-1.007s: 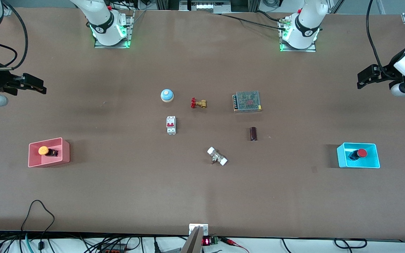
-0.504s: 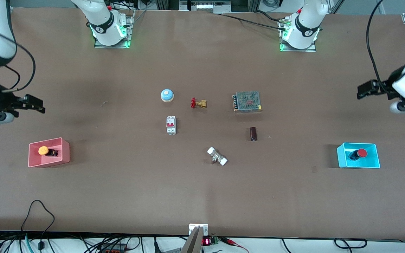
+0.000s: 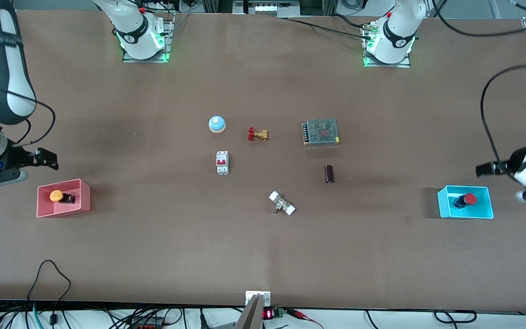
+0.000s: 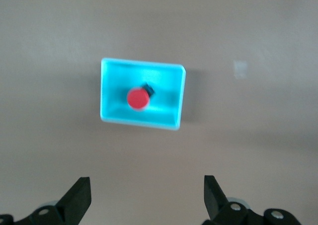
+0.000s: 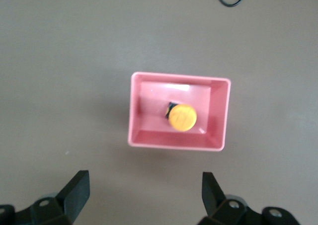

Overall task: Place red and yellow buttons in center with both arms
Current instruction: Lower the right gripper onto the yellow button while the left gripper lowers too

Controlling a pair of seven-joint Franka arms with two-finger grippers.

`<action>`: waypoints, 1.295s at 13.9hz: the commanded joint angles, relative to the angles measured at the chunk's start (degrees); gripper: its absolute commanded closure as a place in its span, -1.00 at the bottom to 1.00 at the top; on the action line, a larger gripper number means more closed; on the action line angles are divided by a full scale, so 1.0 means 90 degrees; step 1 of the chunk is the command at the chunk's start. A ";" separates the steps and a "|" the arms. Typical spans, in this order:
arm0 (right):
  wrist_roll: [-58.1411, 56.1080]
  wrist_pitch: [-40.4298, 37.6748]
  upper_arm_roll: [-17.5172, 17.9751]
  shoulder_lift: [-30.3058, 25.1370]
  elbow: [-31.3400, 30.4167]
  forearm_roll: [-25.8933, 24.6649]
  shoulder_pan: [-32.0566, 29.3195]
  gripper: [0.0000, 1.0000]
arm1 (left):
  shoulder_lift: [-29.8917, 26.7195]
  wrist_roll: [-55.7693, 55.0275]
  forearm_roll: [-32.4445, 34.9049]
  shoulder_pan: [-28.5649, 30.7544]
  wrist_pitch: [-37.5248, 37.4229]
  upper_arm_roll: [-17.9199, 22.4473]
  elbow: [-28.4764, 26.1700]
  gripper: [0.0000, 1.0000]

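Observation:
The yellow button (image 3: pixel 56 196) lies in the pink bin (image 3: pixel 64 211) at the right arm's end of the table. The right wrist view shows the button (image 5: pixel 181 116) and the bin (image 5: pixel 174 140). My right gripper (image 3: pixel 46 158) (image 5: pixel 144 183) is open and empty over bare table beside that bin. The red button (image 3: pixel 467 199) lies in the cyan bin (image 3: pixel 466 216) at the left arm's end, also in the left wrist view (image 4: pixel 137 98) (image 4: pixel 112 86). My left gripper (image 3: pixel 484 170) (image 4: pixel 146 185) is open and empty over bare table beside the cyan bin. The tabletop centre (image 3: pixel 267 169) is bare.
Around the centre lie a blue dome (image 3: pixel 217 124), a brass valve (image 3: pixel 257 134), a mesh-topped box (image 3: pixel 321 131), a white breaker (image 3: pixel 222 162), a dark cylinder (image 3: pixel 329 174) and a white-ended fitting (image 3: pixel 282 203).
Both arms have swung toward the front camera, bringing each gripper close to its bin. Both grippers stay open. The buttons have not moved.

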 commanded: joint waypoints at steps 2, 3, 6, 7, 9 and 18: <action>-0.0111 0.0677 0.0042 0.0468 0.0102 0.0012 -0.0116 -1.00 | 0.0964 0.0116 0.0049 0.0224 0.0915 -0.0048 0.0262 -1.00; -0.0111 0.0862 0.0042 0.0614 0.0102 0.0022 -0.0165 -1.00 | 0.1151 0.0106 0.0049 0.0263 0.1140 -0.0058 0.0242 -1.00; -0.0130 0.1381 0.0042 0.0956 0.0102 0.0032 -0.0340 -1.00 | 0.1552 0.0116 0.0049 0.0283 0.1483 -0.0048 0.0193 -1.00; -0.0130 0.1497 0.0042 0.1025 0.0102 0.0032 -0.0350 -1.00 | 0.1659 0.0116 0.0049 0.0341 0.1532 -0.0048 0.0184 -1.00; -0.0130 0.1858 0.0042 0.1230 0.0102 0.0032 -0.0360 -1.00 | 0.1757 0.0125 0.0049 0.0409 0.1572 -0.0058 0.0184 -1.00; -0.0159 0.2338 0.0101 0.1728 0.0102 0.0198 -0.0321 -1.00 | 0.2090 0.0389 0.0039 0.0546 0.2236 -0.0077 -0.0050 -0.95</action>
